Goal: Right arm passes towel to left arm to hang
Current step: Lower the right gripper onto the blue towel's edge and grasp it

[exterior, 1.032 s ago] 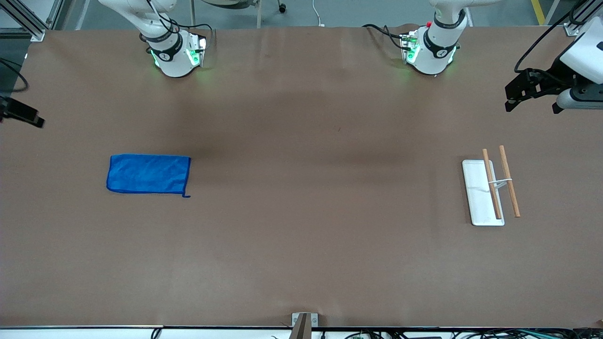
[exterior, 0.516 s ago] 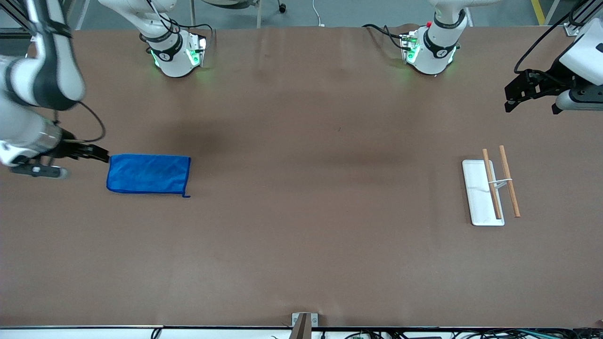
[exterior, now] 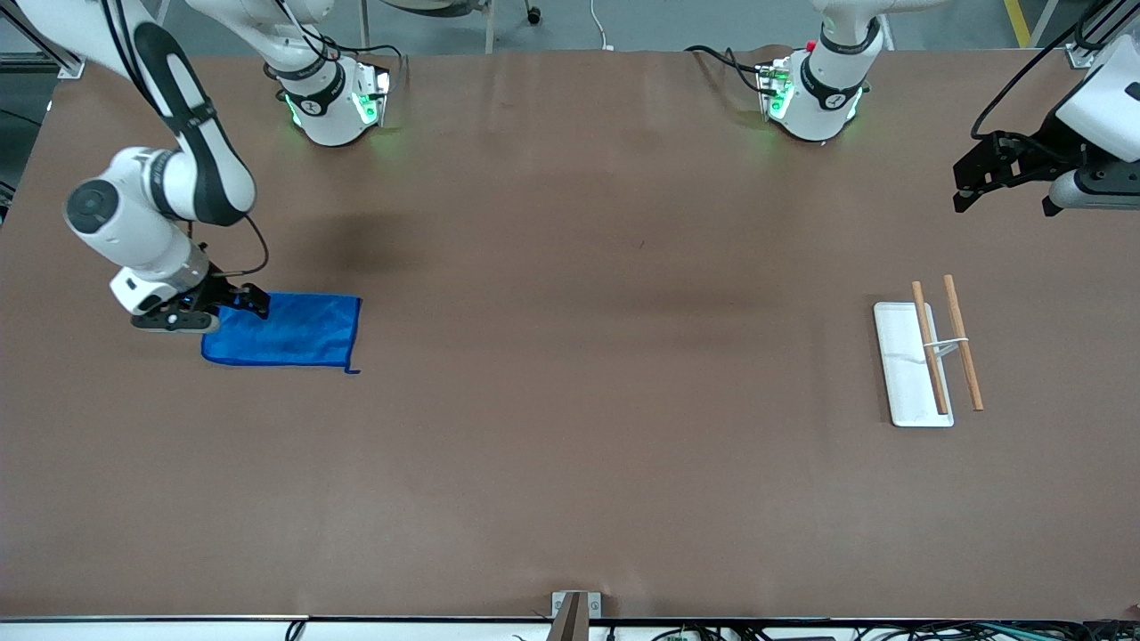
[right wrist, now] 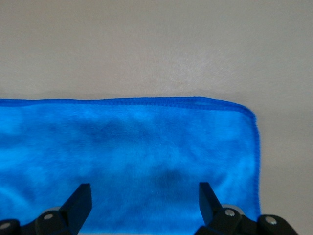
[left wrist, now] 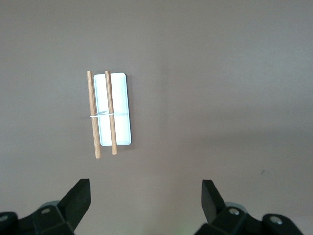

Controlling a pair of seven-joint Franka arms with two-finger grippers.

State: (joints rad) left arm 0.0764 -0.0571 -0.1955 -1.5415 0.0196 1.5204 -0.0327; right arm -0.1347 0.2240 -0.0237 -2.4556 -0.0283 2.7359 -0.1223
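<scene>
The blue towel (exterior: 289,331) lies flat on the brown table toward the right arm's end. It fills the lower part of the right wrist view (right wrist: 127,156). My right gripper (exterior: 239,303) is open and empty, low over the towel's edge at the right arm's end (right wrist: 144,196). My left gripper (exterior: 984,174) is open and empty, held in the air at the left arm's end of the table (left wrist: 145,193). The left arm waits there.
A white rack base (exterior: 904,365) with two wooden rods (exterior: 964,343) stands toward the left arm's end; it also shows in the left wrist view (left wrist: 120,110). A metal bracket (exterior: 574,605) sits at the table's near edge.
My right arm has swung in from the table's end and come down over the towel's edge. The towel and the left arm have not moved.
</scene>
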